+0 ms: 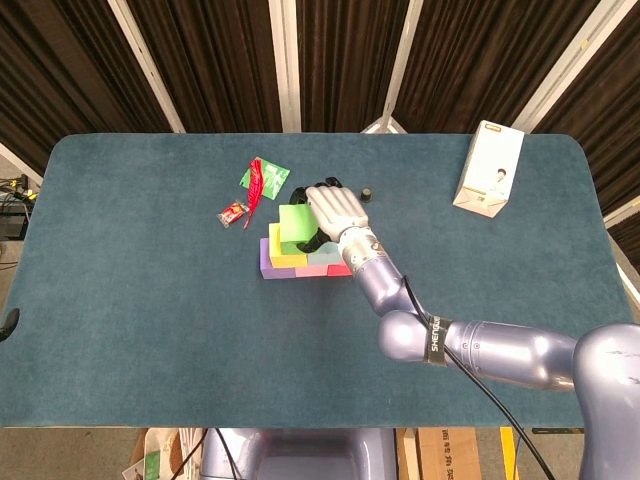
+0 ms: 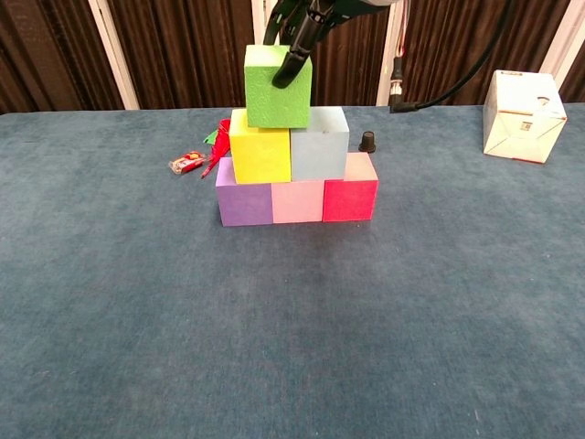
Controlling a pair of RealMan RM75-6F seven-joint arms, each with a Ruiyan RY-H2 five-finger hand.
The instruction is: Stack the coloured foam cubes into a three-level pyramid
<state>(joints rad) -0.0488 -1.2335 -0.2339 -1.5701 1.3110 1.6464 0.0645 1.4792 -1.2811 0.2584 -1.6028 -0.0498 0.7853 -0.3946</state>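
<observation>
On the blue desk (image 2: 110,320) stand the purple cube (image 2: 244,203), pink cube (image 2: 298,201) and red cube (image 2: 349,199), carrying the yellow cube (image 2: 260,154) and grey cube (image 2: 319,149). The right hand (image 1: 335,208) pinches the green cube (image 2: 277,87) on top between its fingers (image 2: 294,59); a white carton (image 2: 522,115) stands well apart

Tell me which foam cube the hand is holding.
The green cube, the only one on the top level: the right hand grips it above the yellow cube and grey-blue cube. All the others sit untouched below.
</observation>
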